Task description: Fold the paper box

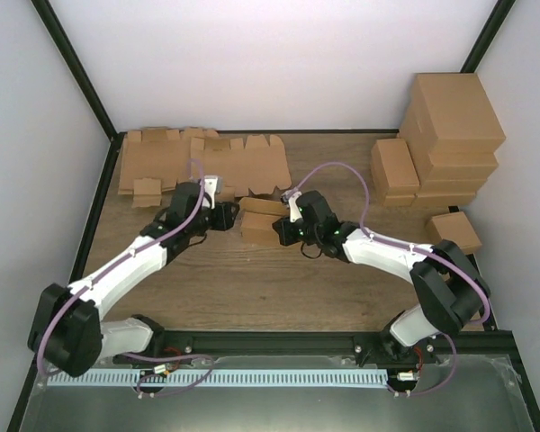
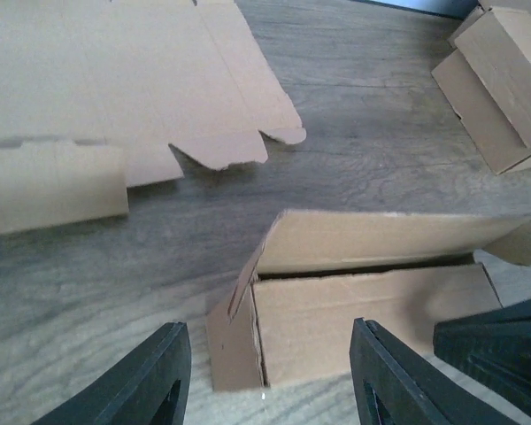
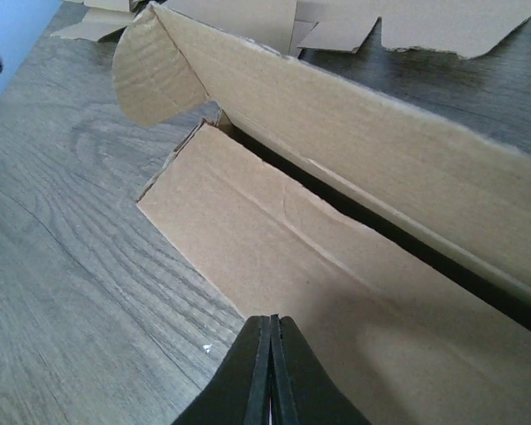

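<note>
**Half-formed paper box lay between the two arms, lid not yet down**

The paper box [image 1: 259, 225] sat mid-surface [image 1: 252, 297], its long axis running roughly left to right, so one short end faced each arm. Its opening faced up. The lid panel rose from the far long edge and leaned over the body, leaving a dark slit. The left end flap stood ajar. The left gripper [image 2: 267, 347] hovered just before that end with its fingers apart and nothing between them, probably lined up to take the loose flap. The right gripper [image 3: 271, 326] had its fingers pressed together over the near wall, holding nothing. It likely served as a blunt prop to steady the box. Flat blanks [image 1: 198, 160] and finished boxes [image 1: 445, 135] lay well apart, at the far side.
</note>
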Action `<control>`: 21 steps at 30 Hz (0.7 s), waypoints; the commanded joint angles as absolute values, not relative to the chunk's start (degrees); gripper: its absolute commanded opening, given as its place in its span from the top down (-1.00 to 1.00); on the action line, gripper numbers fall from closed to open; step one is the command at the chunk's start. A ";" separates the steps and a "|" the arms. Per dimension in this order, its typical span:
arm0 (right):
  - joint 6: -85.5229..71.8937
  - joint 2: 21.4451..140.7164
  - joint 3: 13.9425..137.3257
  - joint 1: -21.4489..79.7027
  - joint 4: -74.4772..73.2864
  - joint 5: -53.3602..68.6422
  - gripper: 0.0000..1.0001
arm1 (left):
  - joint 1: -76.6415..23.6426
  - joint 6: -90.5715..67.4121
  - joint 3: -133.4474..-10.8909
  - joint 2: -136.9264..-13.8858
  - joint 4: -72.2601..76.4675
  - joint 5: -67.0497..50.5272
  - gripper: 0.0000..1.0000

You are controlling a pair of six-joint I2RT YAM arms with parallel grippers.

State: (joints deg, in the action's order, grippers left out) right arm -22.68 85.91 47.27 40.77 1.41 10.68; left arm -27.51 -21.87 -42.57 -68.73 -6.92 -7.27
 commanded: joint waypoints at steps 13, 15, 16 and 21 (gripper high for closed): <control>-20.19 89.00 52.06 41.22 1.90 9.39 0.99 | -27.19 -11.25 -54.65 -81.61 -13.23 -6.00 0.10; -20.03 88.70 51.58 41.22 2.59 10.10 0.99 | -27.24 -10.51 -54.88 -81.95 -13.50 -6.10 0.11; -19.98 88.68 51.51 41.22 2.78 10.48 0.99 | -27.20 -10.39 -55.09 -82.18 -13.81 -6.03 0.13; -19.66 89.42 51.67 41.22 2.41 11.03 0.99 | -27.24 -10.37 -56.34 -84.00 -14.43 -6.79 0.27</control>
